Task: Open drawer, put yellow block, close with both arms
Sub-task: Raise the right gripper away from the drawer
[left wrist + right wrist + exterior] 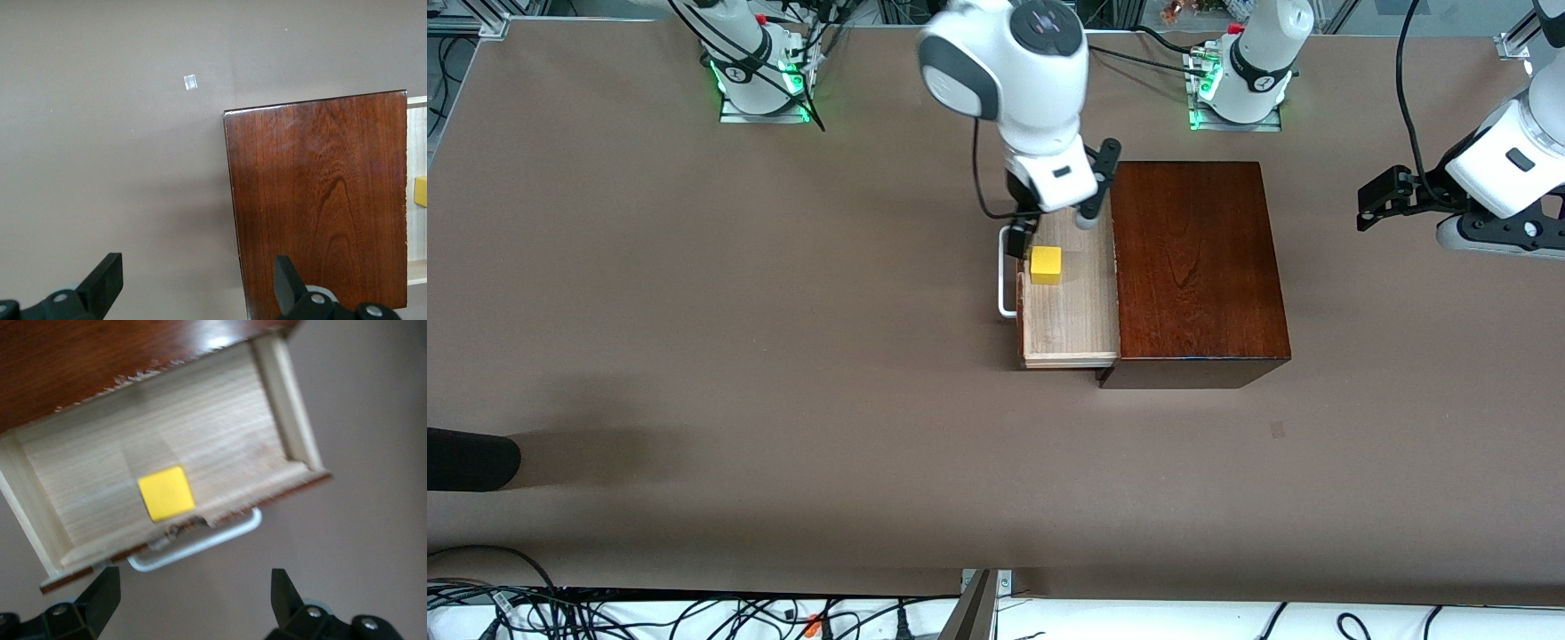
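One handle (1006, 284) end under arm (1018, 80)

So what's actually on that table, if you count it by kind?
Wooden box with its drawer pulled open: 1
Yellow block, lying in the drawer: 1
Robot arms: 2, the right pincer open above the drawer, the left pincer open over the table beside the box, waiting
Total: 4
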`<state>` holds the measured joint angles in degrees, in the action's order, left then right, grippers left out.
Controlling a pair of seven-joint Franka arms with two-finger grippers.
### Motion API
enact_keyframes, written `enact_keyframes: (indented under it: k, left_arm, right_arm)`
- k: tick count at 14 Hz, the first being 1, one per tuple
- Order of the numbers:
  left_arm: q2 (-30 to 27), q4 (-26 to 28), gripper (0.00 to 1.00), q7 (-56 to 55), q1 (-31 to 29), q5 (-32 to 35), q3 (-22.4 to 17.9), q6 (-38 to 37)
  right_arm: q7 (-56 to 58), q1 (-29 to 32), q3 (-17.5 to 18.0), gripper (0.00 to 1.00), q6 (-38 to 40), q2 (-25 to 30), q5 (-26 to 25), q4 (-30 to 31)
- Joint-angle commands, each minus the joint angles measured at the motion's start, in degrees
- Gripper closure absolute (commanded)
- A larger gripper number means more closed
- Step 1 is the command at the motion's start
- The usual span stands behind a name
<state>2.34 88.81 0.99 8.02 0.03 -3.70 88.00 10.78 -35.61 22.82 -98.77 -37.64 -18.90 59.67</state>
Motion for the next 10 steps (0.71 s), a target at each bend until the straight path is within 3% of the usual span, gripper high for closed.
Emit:
enact_keyframes:
  k: [1, 3, 6, 8, 10]
  left_arm:
    - [-0.2, -1.5, 0.00, 1.0, 0.5, 0.7, 0.4, -0.8]
    - [1.2, -2.1, 0.00, 1.1, 1.7, 0.6, 1.4, -0.7]
    - [2.5, -2.9, 0.00, 1.2, 2.4, 0.7, 6.3, -0.7]
    - [3.3, -2.9, 0.00, 1.2, 2.6, 0.8, 10.7, -0.5]
    - [4.3, -2.9, 0.00, 1.3, 2.7, 0.6, 15.3, 0.8]
  right_arm:
    - [-0.8, 6.9, 0.6, 0.00, 2.0, 4.4, 3.3, 0.7]
    - [-0.8, 13.0, 0.3, 0.00, 3.0, 7.3, 8.3, 0.7]
    - [-1.7, 22.8, 0.0, 0.00, 10.1, 13.4, 13.0, 0.9]
    - [-1.8, 29.0, -1.7, 0.00, 15.7, 16.5, 17.4, 1.0]
    - [-1.5, 31.0, -6.4, 0.00, 17.8, 20.5, 19.6, 2.5]
